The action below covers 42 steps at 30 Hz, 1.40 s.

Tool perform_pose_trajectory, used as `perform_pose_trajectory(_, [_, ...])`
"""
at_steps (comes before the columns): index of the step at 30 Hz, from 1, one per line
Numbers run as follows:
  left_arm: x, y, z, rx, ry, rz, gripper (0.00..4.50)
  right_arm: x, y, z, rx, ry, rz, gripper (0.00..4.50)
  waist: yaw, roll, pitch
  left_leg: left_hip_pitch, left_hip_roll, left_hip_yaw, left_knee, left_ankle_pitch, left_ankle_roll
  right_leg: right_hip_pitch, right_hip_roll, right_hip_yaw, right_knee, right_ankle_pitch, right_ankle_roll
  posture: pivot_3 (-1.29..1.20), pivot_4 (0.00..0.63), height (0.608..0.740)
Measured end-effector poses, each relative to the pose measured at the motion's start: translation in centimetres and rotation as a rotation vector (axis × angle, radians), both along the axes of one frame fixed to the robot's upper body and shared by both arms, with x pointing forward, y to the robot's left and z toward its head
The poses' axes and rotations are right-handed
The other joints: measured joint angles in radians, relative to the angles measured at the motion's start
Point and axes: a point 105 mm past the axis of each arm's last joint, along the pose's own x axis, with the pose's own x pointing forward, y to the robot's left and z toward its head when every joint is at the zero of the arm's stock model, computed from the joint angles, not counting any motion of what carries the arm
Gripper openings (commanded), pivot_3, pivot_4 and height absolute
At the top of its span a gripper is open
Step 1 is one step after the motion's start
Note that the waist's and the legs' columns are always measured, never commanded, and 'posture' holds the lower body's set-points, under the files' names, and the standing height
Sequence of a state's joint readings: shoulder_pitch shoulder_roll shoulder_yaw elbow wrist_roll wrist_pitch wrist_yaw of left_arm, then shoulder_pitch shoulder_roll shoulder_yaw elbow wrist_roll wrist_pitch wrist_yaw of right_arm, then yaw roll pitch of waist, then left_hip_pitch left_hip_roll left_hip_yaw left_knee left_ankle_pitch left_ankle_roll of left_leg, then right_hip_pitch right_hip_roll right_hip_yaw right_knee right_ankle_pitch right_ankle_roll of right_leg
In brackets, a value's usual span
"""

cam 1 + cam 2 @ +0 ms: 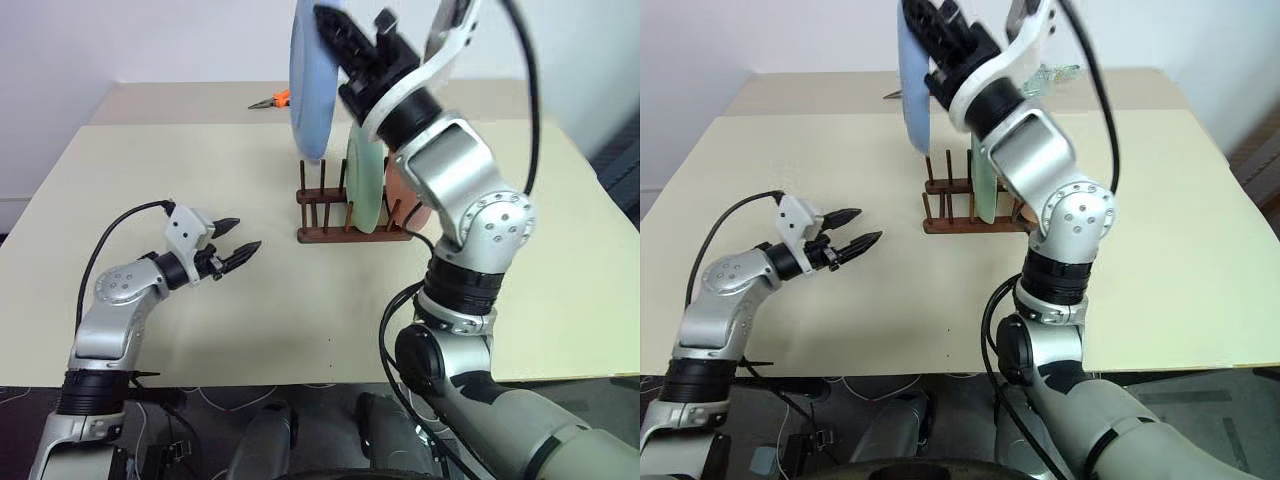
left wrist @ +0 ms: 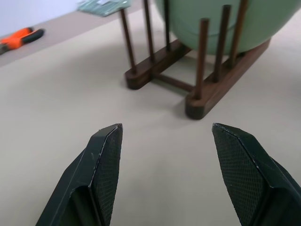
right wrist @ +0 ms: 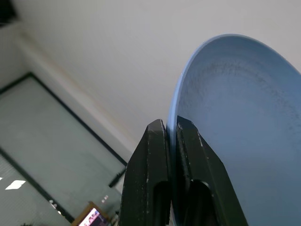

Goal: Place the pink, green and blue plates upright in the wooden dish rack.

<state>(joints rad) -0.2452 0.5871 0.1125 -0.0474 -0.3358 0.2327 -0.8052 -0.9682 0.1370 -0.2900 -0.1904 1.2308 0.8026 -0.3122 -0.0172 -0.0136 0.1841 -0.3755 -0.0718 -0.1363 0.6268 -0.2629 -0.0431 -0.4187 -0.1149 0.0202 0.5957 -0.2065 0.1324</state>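
My right gripper (image 3: 171, 125) is shut on the rim of the blue plate (image 1: 310, 80). It holds the plate on edge in the air above the left end of the wooden dish rack (image 1: 330, 235). The green plate (image 1: 365, 185) stands upright between the rack's pegs. Just to its right stands the pink plate (image 1: 405, 200), partly hidden by my right arm. My left gripper (image 1: 243, 235) hovers open and empty low over the table, left of the rack and pointing toward it. The left wrist view shows the rack (image 2: 160, 61) and green plate (image 2: 221, 19) ahead of the spread fingers.
The rack stands mid-table on the beige tabletop (image 1: 150, 180). Orange-handled pliers (image 1: 272, 100) lie behind it on the far table. A small greenish flat item (image 1: 1055, 72) lies at the back near my right arm. Cables trail off the table's near edge.
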Motion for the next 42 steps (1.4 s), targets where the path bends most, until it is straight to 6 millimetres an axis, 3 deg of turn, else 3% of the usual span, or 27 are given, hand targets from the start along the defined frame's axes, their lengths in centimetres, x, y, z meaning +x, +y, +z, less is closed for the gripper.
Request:
perform_pose_trajectory(4, [-0.5, 0.1, 0.4, -0.012, -0.002, -0.009, 3.11, 0.9, 0.8, -2.0, -0.032, 0.080, -0.020, 0.07, -0.004, 0.000, 0.000, 0.000, 0.000, 0.001, 0.000, 0.000, 0.000, 0.000, 0.000, 0.000, 0.000, 0.000, 0.000, 0.00, 0.150, 0.740])
perform_pose_trajectory(9, [-1.0, 0.2, 0.0, 0.001, 0.016, -0.020, 3.11, 1.6, 1.7, -3.2, -0.079, 0.121, -0.042, 0.07, -0.010, 0.000, 0.000, 0.001, 0.001, 0.001, 0.000, 0.000, 0.000, -0.001, 0.001, 0.000, 0.000, 0.000, 0.000, 0.00, 0.150, 0.740])
perform_pose_trajectory(14, [-1.0, 0.2, 0.0, 0.003, 0.017, -0.020, 3.11, 2.4, 1.4, -4.5, -0.093, 0.177, -0.061, 0.07, -0.013, 0.000, 0.000, 0.000, 0.001, 0.000, 0.000, 0.000, 0.000, 0.000, 0.001, 0.000, 0.000, 0.000, 0.000, 0.00, 0.150, 0.740])
perform_pose_trajectory(17, [-1.0, 0.2, 0.0, 0.003, 0.017, -0.021, 3.11, 3.2, 1.3, -5.5, -0.101, 0.221, -0.068, 1.02, -0.021, 0.000, 0.000, 0.001, 0.001, 0.000, 0.000, 0.000, 0.000, 0.000, 0.002, 0.000, 0.000, 0.000, 0.000, 0.00, 0.150, 0.740])
perform_pose_trajectory(23, [-1.0, -0.1, -0.2, 0.006, 0.021, -0.026, 3.11, 3.9, 0.4, -5.4, -0.211, 0.122, -0.129, 4.00, -0.027, 0.000, 0.000, 0.000, 0.001, 0.001, -0.001, 0.000, 0.000, 0.000, 0.002, 0.000, 0.000, 0.000, 0.000, 0.00, 0.150, 0.740])
perform_pose_trajectory(25, [-1.1, -0.4, -0.3, 0.011, 0.021, -0.035, 3.11, 3.2, -0.2, -4.2, -0.345, -0.047, -0.178, 4.00, -0.025, 0.001, 0.001, -0.001, 0.001, 0.001, 0.000, 0.000, 0.000, -0.001, 0.001, 0.000, 0.000, 0.000, 0.000, 0.00, 0.150, 0.740])
perform_pose_trajectory(29, [-1.3, -0.4, -1.1, 0.023, 0.041, -0.028, 3.11, -0.5, -3.2, 0.4, -0.573, -0.513, -0.302, 4.00, -0.019, -0.002, 0.000, -0.001, 0.000, 0.001, 0.000, 0.000, 0.000, 0.000, 0.001, 0.000, -0.002, -0.001, 0.001, 0.00, 0.150, 0.740])
perform_pose_trajectory(31, [-1.3, -0.5, -1.3, 0.030, 0.039, -0.030, 3.11, -1.7, -6.2, 0.7, -0.655, -0.611, -0.361, 4.26, -0.014, -0.005, -0.003, 0.000, 0.000, 0.000, 0.000, 0.000, 0.000, 0.003, 0.000, -0.001, -0.003, -0.001, 0.002, 0.00, 0.150, 0.740])
perform_pose_trajectory(33, [-1.2, -0.4, -1.5, 0.044, 0.034, -0.025, 3.11, -1.7, -10.2, -1.2, -0.750, -0.569, -0.421, 4.26, -0.001, -0.007, -0.003, 0.001, 0.000, 0.001, 0.001, 0.000, 0.000, 0.005, 0.000, -0.001, -0.006, -0.005, 0.002, 0.00, 0.150, 0.740])
perform_pose_trajectory(37, [-0.9, 0.6, -2.9, 0.068, 0.058, 0.007, 3.11, -2.2, -18.8, -7.4, -1.020, -0.328, -0.514, 4.26, 0.011, -0.004, -0.001, 0.000, 0.000, 0.003, 0.001, -0.001, 0.001, 0.007, -0.002, -0.001, -0.010, -0.005, 0.001, 0.00, 0.150, 0.740])
perform_pose_trajectory(40, [-0.7, 0.7, -3.5, 0.076, 0.072, 0.007, 3.11, -3.5, -21.5, -12.0, -1.195, -0.203, -0.466, 4.26, 0.008, -0.004, -0.001, 0.000, 0.000, 0.004, 0.001, -0.001, 0.002, 0.007, -0.002, -0.001, -0.011, -0.004, 0.000, 0.00, 0.150, 0.740])
perform_pose_trajectory(42, [-0.7, 0.3, -3.7, 0.073, 0.074, -0.005, 3.11, -4.2, -22.2, -15.4, -1.280, -0.133, -0.392, 4.26, 0.003, -0.004, -0.001, 0.001, 0.001, 0.005, 0.001, -0.001, 0.002, 0.008, -0.002, 0.000, -0.011, -0.005, 0.001, 0.00, 0.150, 0.740])
